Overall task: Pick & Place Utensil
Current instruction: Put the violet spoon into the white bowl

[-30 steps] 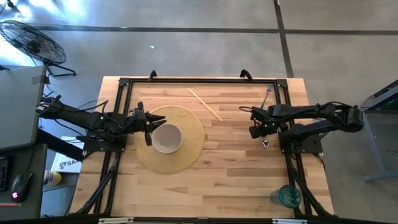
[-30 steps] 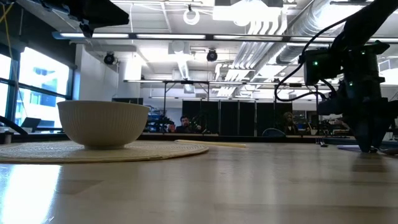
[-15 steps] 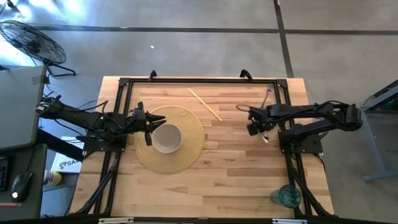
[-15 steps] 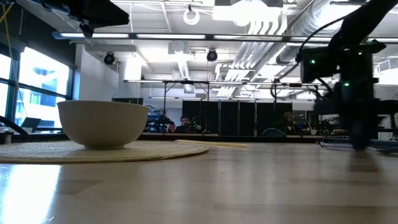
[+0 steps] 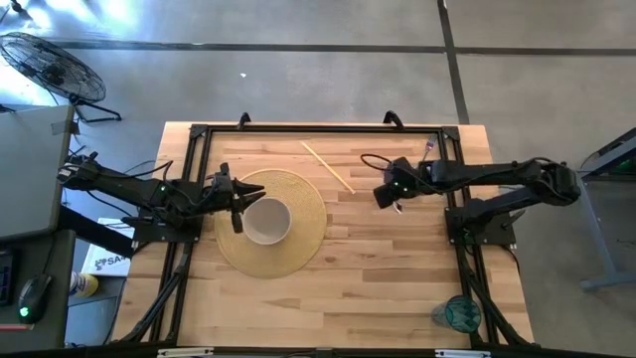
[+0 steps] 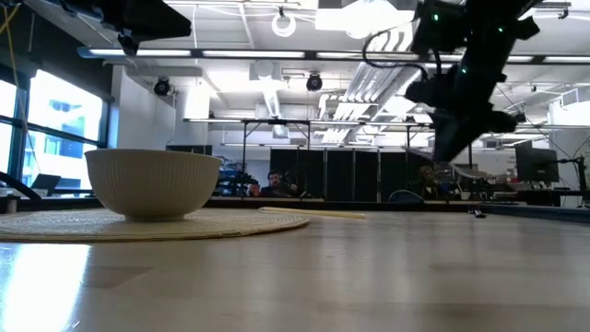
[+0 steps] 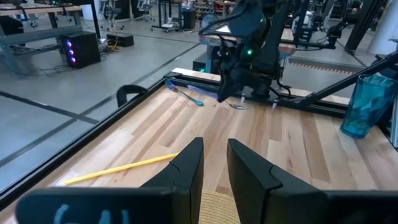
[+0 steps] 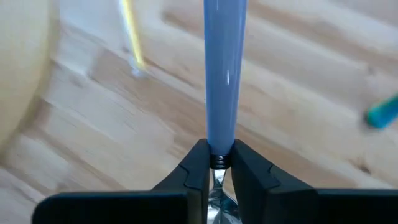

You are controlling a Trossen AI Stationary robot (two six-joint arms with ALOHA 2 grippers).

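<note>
From above we see the right gripper [image 5: 386, 194] raised over the table [image 5: 397, 278] between the mat [image 5: 298, 249] and its right rail, the left gripper [image 5: 237, 204] by the bowl [image 5: 266, 221]. Level with the table, the right gripper [image 6: 456, 129] hangs clear of the wood. Our left wrist shows narrowly parted fingers [image 7: 186, 168] holding nothing. Our right wrist shows fingers [image 8: 198, 163] pinching a blue-handled spoon [image 8: 224, 74].

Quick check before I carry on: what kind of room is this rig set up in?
Probably an open robotics lab or workshop. The low view shows exposed ceiling ducts and people seated at far benches; the left wrist view shows a concrete floor with more equipment racks; a floor fan stands beside the wooden table.
</note>
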